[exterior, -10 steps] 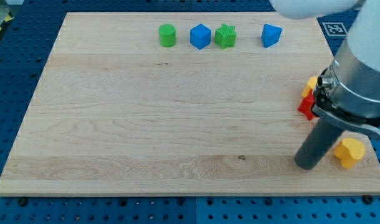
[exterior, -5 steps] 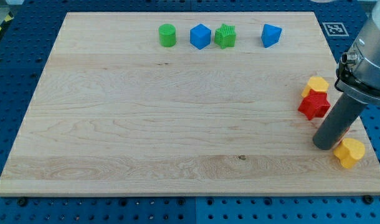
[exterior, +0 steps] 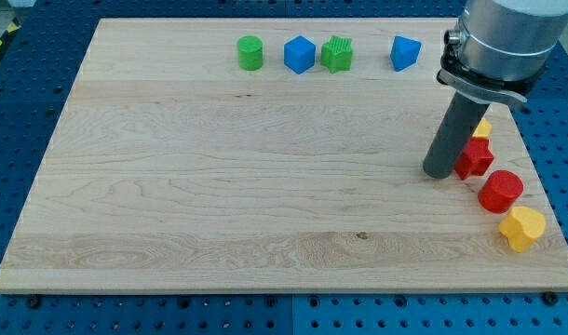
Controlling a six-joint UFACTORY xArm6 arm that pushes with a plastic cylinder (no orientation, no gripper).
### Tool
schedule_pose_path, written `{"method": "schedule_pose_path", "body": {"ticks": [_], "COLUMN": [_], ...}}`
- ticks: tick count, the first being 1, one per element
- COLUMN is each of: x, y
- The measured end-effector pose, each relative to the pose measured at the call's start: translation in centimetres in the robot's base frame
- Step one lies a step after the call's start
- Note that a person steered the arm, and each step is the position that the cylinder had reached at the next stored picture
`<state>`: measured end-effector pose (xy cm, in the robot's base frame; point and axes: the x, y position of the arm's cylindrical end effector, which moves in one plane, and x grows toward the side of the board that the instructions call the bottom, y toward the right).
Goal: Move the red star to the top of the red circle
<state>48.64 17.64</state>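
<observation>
A pale wooden board (exterior: pixel 219 167) lies on blue pegboard (exterior: pixel 23 121).

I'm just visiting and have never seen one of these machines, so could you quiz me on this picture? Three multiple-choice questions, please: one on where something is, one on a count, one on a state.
1. Where is my tip relative to the red star?
A. right beside it, on the view's left
B. far off, beside the green cylinder
C. below the yellow block at the view's bottom

2. How many blue blocks are there?
A. one
B. two
C. four

3. How does the red circle sit?
A. stacked on the red star
B. flat on the board, below and to the right of the red star
C. hanging off the board's edge

Answers:
1 A: the rod ends close against the star's left side.
2 B: a blue cube and another blue block sit in the top row.
3 B: it lies on the wooden board, between the star and the lower yellow block.
</observation>
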Motion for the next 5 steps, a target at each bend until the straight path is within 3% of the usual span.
{"method": "schedule_pose_path", "body": {"ticks": [4, 5], "x": [0.0, 0.0], "y": [4.1, 1.9]}}
